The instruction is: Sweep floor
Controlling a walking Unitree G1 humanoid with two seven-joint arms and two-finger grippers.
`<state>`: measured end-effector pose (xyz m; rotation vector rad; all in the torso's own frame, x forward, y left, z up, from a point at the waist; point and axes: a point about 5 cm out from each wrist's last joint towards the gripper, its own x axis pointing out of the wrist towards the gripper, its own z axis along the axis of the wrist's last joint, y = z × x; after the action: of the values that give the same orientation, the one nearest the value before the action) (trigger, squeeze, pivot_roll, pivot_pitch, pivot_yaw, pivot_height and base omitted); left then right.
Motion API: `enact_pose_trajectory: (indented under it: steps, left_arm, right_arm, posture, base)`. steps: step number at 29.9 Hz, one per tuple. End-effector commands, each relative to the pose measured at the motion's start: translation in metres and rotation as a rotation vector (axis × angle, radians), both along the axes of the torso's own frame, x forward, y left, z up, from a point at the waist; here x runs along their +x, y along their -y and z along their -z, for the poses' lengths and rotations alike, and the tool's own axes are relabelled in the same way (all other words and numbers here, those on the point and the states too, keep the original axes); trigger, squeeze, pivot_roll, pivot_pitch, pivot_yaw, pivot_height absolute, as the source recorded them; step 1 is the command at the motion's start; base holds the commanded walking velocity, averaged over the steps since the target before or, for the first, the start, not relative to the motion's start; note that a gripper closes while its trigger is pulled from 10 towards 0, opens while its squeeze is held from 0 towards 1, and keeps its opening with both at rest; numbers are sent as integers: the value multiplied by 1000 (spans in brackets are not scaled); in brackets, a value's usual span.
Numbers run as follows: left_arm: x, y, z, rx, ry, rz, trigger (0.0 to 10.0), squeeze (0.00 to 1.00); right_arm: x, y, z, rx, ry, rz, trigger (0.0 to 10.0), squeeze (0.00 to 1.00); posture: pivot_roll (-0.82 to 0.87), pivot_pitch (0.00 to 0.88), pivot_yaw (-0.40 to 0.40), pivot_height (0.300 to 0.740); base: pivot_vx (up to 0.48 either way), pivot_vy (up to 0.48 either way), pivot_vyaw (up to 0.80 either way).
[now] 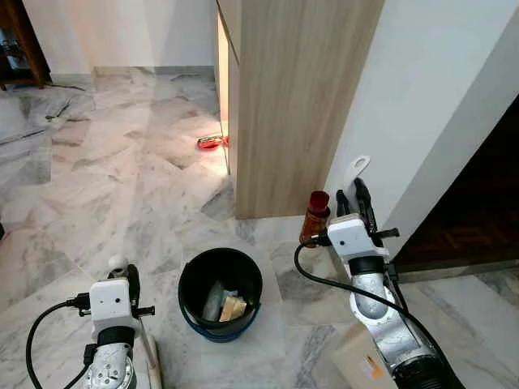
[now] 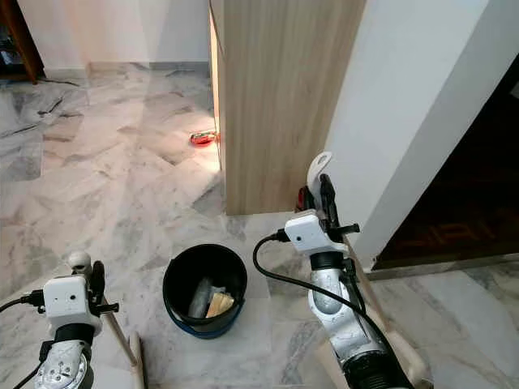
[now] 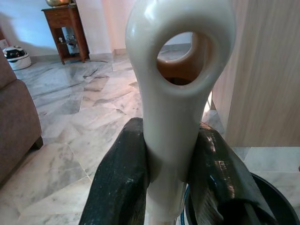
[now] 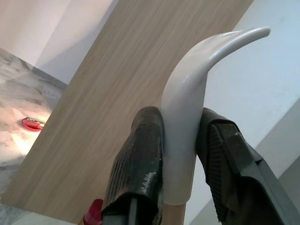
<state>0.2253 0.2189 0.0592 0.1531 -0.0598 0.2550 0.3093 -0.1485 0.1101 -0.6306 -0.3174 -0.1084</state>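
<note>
Marble floor (image 1: 122, 186) (bucket (image 1: 220, 292) between): each pincer (image 3: 171, 154) (image 4: 180, 145) clamps a white handle (image 3: 180, 93) (image 4: 187, 103).

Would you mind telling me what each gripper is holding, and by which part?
Left gripper clamps a white handle just below its hanging loop; right gripper clamps another white handle below its curved tip.

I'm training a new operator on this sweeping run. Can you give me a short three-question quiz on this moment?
1. True or false: the black bucket on the floor is empty.
2. What is the right gripper shut on? A) a curved white handle end B) a red bottle C) a cable
3. What shape is the end of the white handle in the left gripper?

Key: 1. False, it holds scraps. 2. A. 3. A loop with a hole.
</note>
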Motion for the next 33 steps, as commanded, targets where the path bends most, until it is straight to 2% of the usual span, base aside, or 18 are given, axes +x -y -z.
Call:
enact_pose_trajectory:
  steps: [1, 13, 14, 15, 16, 25, 33]
  left_arm:
    - [1, 0, -2, 3, 16, 7, 10000, 0]
    - [0, 0, -1, 2, 13, 6, 10000, 0]
    - [-29, -15, 38, -90, -132, -104, 10000, 0]
    - [-29, -15, 38, -90, -132, -104, 10000, 0]
    - [-42, -20, 52, -128, -189, -154, 10000, 0]
    - [-39, -19, 50, -127, -176, -152, 10000, 0]
    - [-37, -21, 49, -136, -142, -155, 10000, 0]
  right_arm:
    - [3, 2, -10, -19, 40, -1, 10000, 0]
    - [4, 3, -7, -27, 32, -2, 10000, 0]
    - [-7, 45, 72, 363, -439, 181, 10000, 0]
    - [-7, 45, 72, 363, -439, 181, 10000, 0]
    - [-22, 46, 104, 574, -607, 219, 10000, 0]
    - [-17, 41, 99, 599, -580, 193, 10000, 0]
    - [-12, 48, 98, 667, -580, 188, 10000, 0]
  posture:
    - [124, 0, -67, 740]
    - [122, 0, -66, 740]
    - [133, 0, -50, 740]
    - [133, 0, -50, 740]
    - [135, 0, -49, 740]
    - [137, 0, -50, 740]
    - [127, 0, -52, 740]
  base:
    - [0, 0, 0]
    - [0, 0, 0]
    - [0, 0, 0]
    - [0, 0, 0]
    - [0, 0, 0]
    - [0, 0, 0]
    - [0, 0, 0]
